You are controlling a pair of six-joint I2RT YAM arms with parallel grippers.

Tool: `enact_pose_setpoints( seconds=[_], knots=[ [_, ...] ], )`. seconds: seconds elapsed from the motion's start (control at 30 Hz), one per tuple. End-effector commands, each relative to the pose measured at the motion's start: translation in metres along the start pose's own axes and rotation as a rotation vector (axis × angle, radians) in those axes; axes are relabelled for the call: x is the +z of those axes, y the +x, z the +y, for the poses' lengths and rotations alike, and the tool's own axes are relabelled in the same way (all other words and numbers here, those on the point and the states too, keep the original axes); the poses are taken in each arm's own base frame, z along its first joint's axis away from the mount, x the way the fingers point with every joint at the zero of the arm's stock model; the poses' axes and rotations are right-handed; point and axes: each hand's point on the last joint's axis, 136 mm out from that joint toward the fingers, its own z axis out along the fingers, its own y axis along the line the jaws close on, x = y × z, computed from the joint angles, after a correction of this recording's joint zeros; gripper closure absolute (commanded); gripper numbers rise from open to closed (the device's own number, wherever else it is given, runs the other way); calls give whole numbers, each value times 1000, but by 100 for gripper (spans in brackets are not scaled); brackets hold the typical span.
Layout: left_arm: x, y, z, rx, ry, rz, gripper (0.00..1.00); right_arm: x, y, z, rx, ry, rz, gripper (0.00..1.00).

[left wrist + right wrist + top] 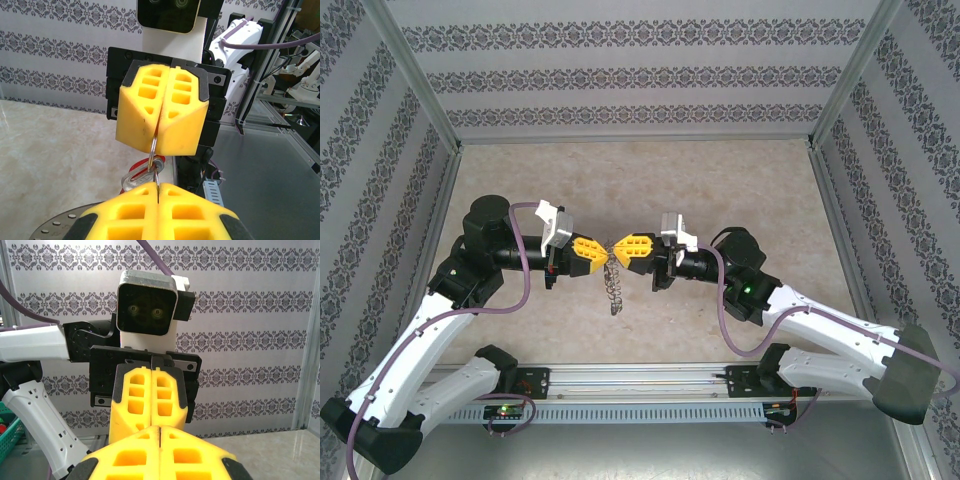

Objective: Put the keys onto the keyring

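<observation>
Top external, mid-frame: we see left gripper and right gripper both pinching the grey coiled metal keyring, its length hanging just below.

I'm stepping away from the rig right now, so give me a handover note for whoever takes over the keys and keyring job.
Left gripper: shut, pinching the keyring.
Right gripper: shut on the same ring, tip to tip with the left.
The keys: the red tag hangs beside the ring, just under the pinch.
Done: ring held up between both arms, its length dangling below.
Left: I cannot tell whether the tag is threaded on; check that, finish threading if needed, then release.
</observation>
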Motion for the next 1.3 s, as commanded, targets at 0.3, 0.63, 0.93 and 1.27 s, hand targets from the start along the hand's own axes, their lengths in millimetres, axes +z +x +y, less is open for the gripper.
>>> enact_pose_setpoints(
  seconds=[0.3, 0.63, 0.93, 1.27],
  knots=[
    [-4, -16, -7, 88, 19, -36, 100, -2, -21, 9, -10, -42, -40, 100],
    [-4, -16, -7, 91, 19, -36, 100, -3, -27, 9, -13, -38, -57, 100],
    [-5, 5, 14, 42, -109, 47, 100, -26, 5, -28, 78, 177, 5, 100],
    [-16, 48, 36, -68, -290, 151, 100, -90, 151, -65, 360, 494, 196, 100]
  ],
)
